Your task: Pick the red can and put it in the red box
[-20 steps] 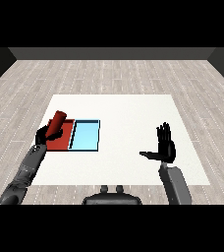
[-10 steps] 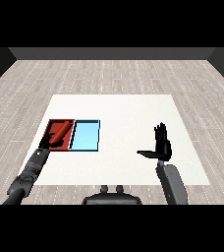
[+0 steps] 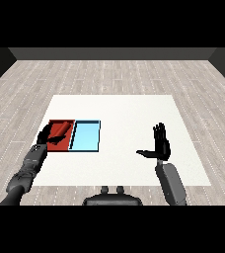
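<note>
Matt white table (image 3: 129,113), pale wood-plank floor (image 3: 109,74), smooth glossy-looking light blue tray (image 3: 86,137)

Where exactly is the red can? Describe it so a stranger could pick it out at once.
Find the two trays lying side by side at the white table's left. The red can lies inside the red tray, the left one, with the left hand at it. The light blue tray beside it holds nothing.

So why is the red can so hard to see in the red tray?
In the head view, the red cylindrical can matches the flat red tray in colour, so it blends in; the black left hand also covers part of it.
</note>
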Robot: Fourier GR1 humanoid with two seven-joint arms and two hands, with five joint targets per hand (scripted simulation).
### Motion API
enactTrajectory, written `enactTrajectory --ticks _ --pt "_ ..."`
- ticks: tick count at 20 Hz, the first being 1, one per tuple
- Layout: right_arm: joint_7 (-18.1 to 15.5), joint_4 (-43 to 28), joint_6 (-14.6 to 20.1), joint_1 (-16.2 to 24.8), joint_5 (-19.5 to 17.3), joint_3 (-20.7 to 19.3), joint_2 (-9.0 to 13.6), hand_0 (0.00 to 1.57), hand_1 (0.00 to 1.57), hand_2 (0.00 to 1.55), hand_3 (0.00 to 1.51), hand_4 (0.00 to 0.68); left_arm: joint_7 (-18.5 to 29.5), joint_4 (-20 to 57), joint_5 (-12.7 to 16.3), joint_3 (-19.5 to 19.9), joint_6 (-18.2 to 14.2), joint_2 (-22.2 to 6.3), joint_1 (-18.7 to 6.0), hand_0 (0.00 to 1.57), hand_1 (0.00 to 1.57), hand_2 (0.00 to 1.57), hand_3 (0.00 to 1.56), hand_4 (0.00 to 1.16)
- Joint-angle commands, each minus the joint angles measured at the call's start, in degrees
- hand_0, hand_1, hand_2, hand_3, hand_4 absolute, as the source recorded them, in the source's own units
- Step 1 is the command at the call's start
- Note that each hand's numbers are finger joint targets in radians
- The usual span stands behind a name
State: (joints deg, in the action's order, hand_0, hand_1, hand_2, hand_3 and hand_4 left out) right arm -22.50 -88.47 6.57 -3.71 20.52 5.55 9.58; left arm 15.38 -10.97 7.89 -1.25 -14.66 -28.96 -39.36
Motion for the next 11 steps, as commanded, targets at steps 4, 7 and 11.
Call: enactTrajectory --ticks 4,7,11 --pt "0.2 0.2 -1.6 -0.6 0.9 -0.1 0.3 0.0 0.0 0.0 0.0 0.0 20.9 -13.9 14.4 12.3 14.7 5.7 0.6 0.0 0.0 0.0 0.0 0.0" --pt "0.1 0.4 -1.1 -1.1 -0.5 0.2 0.8 0.0 0.0 0.0 0.0 0.0 25.9 -19.8 18.2 13.8 19.6 11.7 1.2 0.0 0.0 0.0 0.0 0.0" --pt "-3.1 1.2 -4.4 0.5 -0.4 -0.2 1.9 0.0 0.0 0.0 0.0 0.0 28.5 -30.1 17.6 9.4 23.0 16.8 10.0 0.0 0.0 0.0 0.0 0.0"
